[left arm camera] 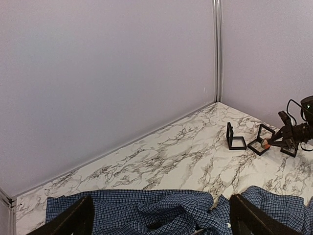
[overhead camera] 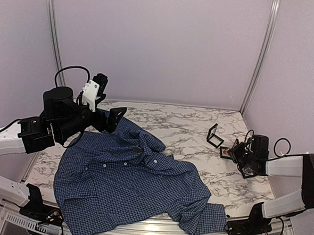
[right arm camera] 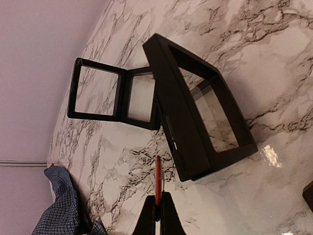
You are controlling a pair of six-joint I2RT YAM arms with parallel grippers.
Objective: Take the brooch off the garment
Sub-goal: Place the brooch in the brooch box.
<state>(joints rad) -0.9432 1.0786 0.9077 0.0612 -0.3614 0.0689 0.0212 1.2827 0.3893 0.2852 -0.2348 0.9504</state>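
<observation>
The garment, a dark blue checked shirt, lies spread over the left and middle of the marble table; it also shows in the left wrist view and at the edge of the right wrist view. The brooch, a thin orange disc seen edge-on, is off the shirt and pinched in my right gripper, which is shut on it just above the table beside the black frames. From the left wrist view the brooch shows as an orange dot at the right gripper's tip. My left gripper hangs wide open over the collar, holding nothing.
An open hinged black frame stands at the back right, and a second black frame box lies right next to the brooch. Pale walls close in the back and both sides. One shirt sleeve reaches the table's front edge.
</observation>
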